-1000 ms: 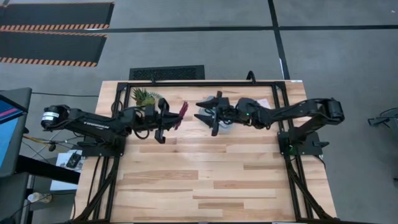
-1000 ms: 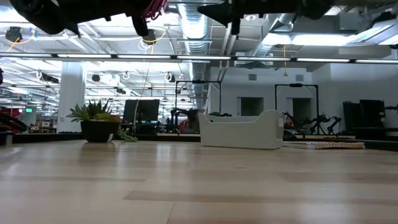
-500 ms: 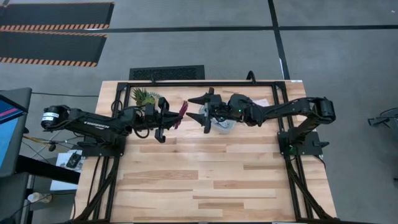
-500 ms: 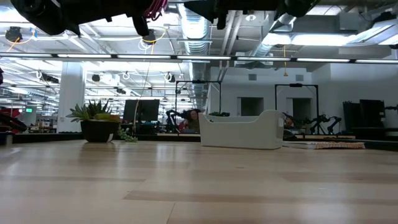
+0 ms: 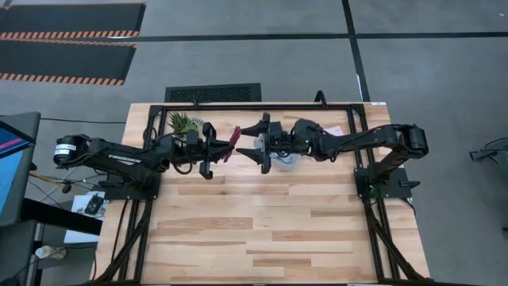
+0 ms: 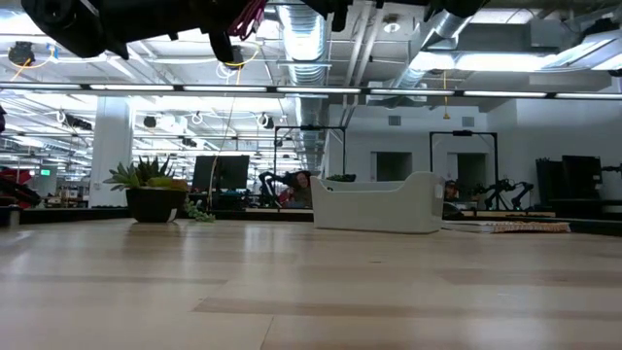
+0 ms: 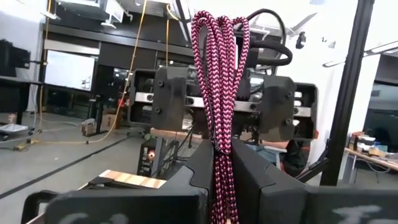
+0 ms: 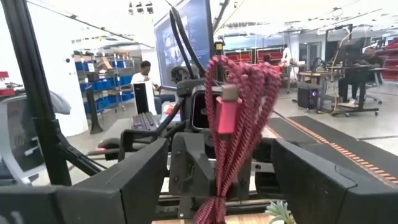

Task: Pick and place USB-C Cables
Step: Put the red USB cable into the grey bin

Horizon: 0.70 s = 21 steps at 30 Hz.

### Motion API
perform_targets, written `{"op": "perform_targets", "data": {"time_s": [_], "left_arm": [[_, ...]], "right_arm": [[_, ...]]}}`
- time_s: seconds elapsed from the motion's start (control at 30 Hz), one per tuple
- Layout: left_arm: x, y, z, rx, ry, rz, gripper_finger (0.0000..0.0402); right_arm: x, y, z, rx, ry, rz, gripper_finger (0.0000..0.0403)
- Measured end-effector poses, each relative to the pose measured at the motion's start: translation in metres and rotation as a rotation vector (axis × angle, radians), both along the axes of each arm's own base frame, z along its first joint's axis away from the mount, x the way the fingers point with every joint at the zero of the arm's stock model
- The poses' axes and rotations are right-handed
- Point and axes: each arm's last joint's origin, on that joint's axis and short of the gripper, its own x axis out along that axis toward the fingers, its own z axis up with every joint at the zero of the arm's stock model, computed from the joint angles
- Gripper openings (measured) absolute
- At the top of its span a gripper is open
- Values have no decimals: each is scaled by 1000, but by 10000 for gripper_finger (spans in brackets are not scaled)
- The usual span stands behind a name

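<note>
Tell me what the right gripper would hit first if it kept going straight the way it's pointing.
Probably the maroon-red braided cable bundle, pinched upright in the shut left gripper. It sits between the open right gripper's fingers; depth is unclear.

A robotics lab: exposed ceiling ducts [image 6: 296, 29], monitor screens [image 6: 219, 173], metal test frames [image 6: 464, 156] and storage shelves [image 8: 102, 87] ring the workbench [image 5: 262, 214].

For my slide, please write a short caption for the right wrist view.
Open right gripper faces the maroon-red cable held up by the left gripper, high above the table.
</note>
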Motion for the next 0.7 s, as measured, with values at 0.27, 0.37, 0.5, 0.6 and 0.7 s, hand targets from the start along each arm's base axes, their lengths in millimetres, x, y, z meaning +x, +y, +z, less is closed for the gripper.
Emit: {"op": "perform_targets", "data": {"time_s": [0.27,0.37,0.5,0.6,0.7], "left_arm": [[0,0,0,8,1,0,16],[0,0,0,10,-1,7,16],[0,0,0,22,6,13,16],[0,0,0,23,7,17,16],[0,0,0,28,7,22,16]], "right_arm": [[-1,-4,2,7,-15,-11,311],[-1,-5,2,7,-18,-16,311],[-1,-7,2,7,-14,-21,311],[-1,-8,2,9,-15,-24,311],[-1,-8,2,10,-15,-26,311]]}}
